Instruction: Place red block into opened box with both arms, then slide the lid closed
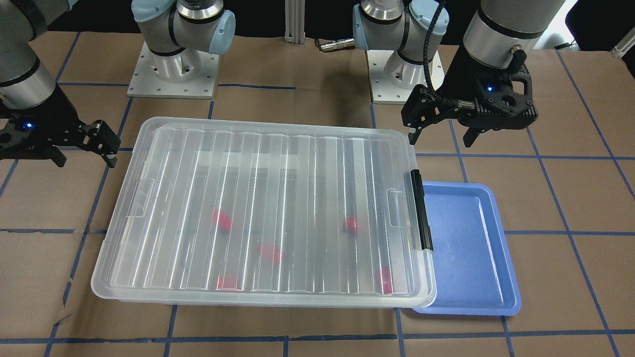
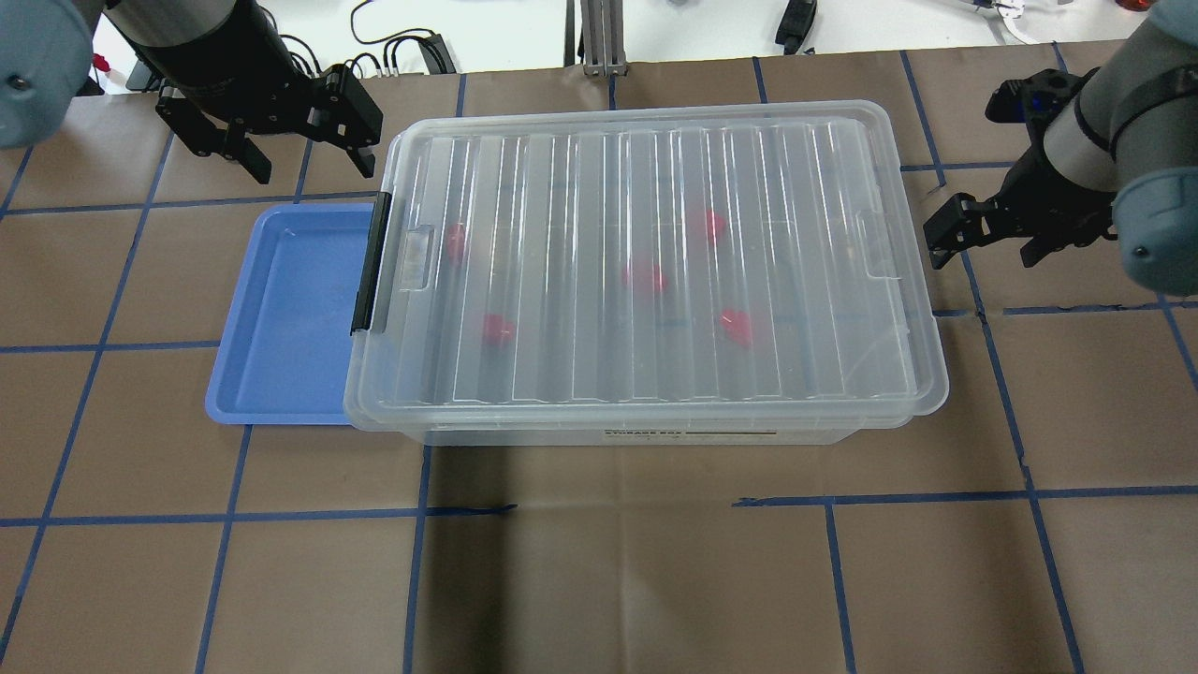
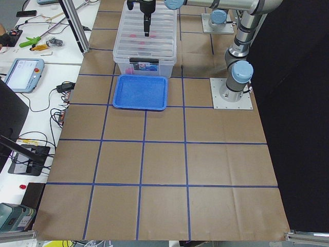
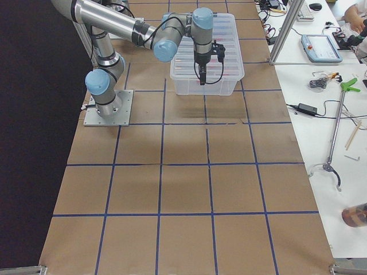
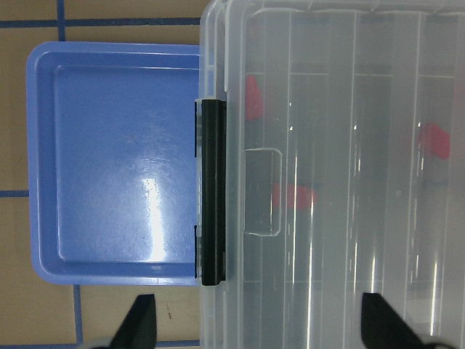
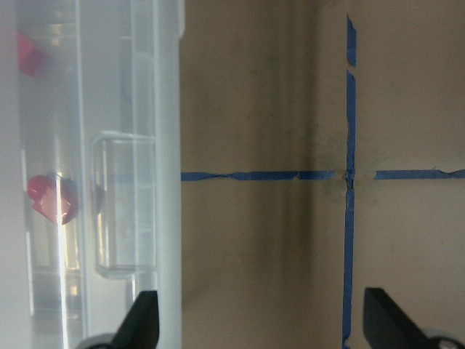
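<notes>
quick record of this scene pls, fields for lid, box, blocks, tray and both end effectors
lid: lies over the whole box
box: black latch bar on the short end by the tray
red blocks: five, all inside the box, seen through the lid
blue tray: beside the latch end, its edge hidden under the lid's rim
left end effector: open, holding nothing, near the latch-end corner
right end effector: open, holding nothing, off the opposite short end

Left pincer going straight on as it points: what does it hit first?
Probably the lid near its black latch; one finger hangs over it, but depth is unclear.
</notes>
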Tool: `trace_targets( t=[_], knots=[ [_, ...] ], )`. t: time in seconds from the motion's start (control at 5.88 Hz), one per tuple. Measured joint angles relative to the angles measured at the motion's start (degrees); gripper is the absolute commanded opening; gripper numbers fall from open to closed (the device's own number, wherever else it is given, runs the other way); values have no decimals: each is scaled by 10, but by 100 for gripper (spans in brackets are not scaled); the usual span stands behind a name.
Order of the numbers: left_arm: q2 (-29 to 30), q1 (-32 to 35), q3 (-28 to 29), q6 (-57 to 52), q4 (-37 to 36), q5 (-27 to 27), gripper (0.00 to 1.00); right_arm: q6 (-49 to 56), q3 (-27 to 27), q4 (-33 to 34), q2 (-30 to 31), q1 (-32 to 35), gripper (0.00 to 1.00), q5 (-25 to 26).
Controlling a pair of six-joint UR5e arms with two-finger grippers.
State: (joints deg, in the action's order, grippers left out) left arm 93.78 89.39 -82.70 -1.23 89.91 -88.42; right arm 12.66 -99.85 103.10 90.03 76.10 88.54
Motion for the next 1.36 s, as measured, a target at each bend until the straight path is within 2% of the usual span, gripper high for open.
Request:
trace_targets(
  t=[0.34, 0.51, 0.85, 1.36],
  knots=[
    [0, 0, 0, 0, 0, 0, 98, -100, 93, -116, -1, 66, 100, 3],
    [0, 0, 0, 0, 0, 0, 98, -157, 118, -147, -3, 111, 100, 10],
    [0, 0, 0, 0, 0, 0, 98, -215, 133, -175, -4, 172, 100, 23],
    [0, 0, 0, 0, 0, 0, 98, -221, 135, -199, -6, 170, 100, 18]
  ],
)
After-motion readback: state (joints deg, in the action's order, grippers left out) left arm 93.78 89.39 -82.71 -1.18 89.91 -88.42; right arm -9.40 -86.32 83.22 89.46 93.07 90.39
